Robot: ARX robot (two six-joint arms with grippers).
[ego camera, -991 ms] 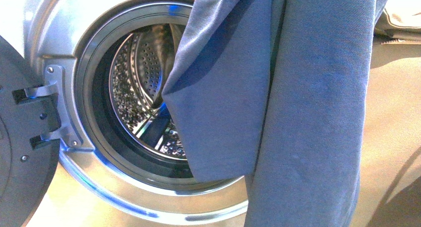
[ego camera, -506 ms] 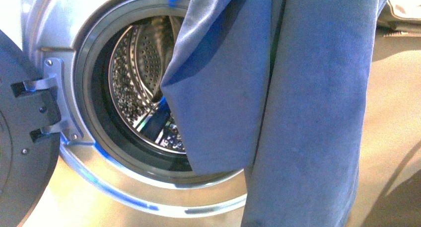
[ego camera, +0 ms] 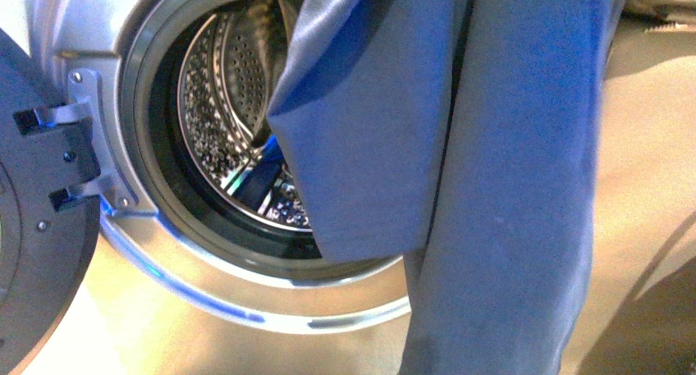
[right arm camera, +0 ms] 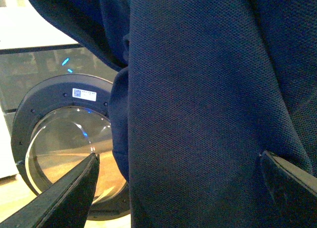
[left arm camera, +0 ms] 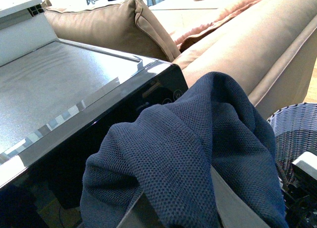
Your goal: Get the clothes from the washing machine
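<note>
Clothes (ego camera: pixel 460 170) clear of the washing machine (ego camera: pixel 205 297), hanging long and vertical before its porthole, bunched over the left gripper (left arm camera: pixel 183 213) (grip buried in fabric, so cannot tell) with the right gripper (right arm camera: pixel 178 193) spread wide, folds just ahead. Sits a touch higher in the front view than a second ago, porthole likewise.

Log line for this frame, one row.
step: unloading | garment: hanging in front of washing machine opening | door: open | right gripper: open
</note>
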